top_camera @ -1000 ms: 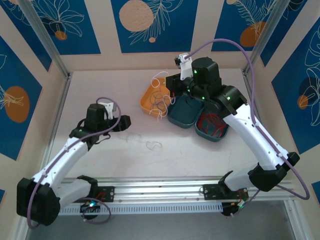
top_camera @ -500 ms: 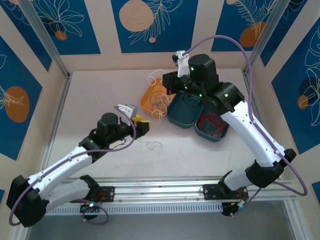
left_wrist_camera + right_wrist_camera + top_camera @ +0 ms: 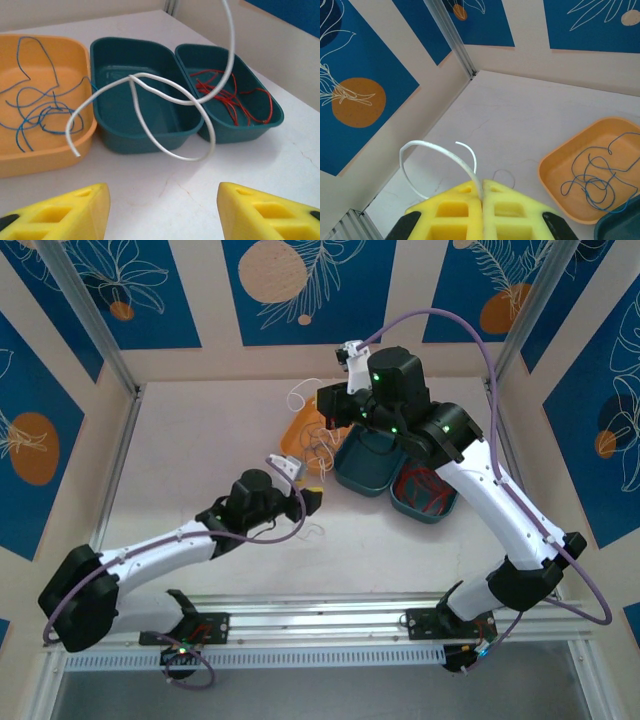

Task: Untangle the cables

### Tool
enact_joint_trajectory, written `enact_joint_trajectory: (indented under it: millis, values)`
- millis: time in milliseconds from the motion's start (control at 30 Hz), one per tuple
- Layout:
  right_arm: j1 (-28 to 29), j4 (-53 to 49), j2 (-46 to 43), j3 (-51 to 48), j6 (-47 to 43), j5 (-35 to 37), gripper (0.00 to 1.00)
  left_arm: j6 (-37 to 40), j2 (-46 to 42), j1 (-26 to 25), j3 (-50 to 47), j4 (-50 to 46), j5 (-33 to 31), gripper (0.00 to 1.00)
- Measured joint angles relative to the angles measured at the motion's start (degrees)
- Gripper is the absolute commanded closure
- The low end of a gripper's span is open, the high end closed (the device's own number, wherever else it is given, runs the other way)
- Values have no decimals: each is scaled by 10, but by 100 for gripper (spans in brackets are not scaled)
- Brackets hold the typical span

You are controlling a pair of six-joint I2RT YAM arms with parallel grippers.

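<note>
Low in the right wrist view, the right gripper [image 3: 482, 187] pinches the white cable [image 3: 426, 144]; the left gripper [image 3: 162, 202] stands half-open, empty.

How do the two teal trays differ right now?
The middle teal tray is empty; the right teal tray holds red cables. The middle teal tray sits beside the orange tray; the right teal tray ends the row. Both are dark teal, rounded and alike in shape.
</note>
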Motion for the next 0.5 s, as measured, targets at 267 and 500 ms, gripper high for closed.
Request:
enact_joint_trajectory:
  millis: [267, 500]
  values:
    - [4, 0, 9, 14, 0, 0, 100, 0, 42, 0, 17, 45, 18, 37]
    - [4, 0, 14, 14, 0, 0, 100, -4, 46, 0, 25, 48, 16, 61]
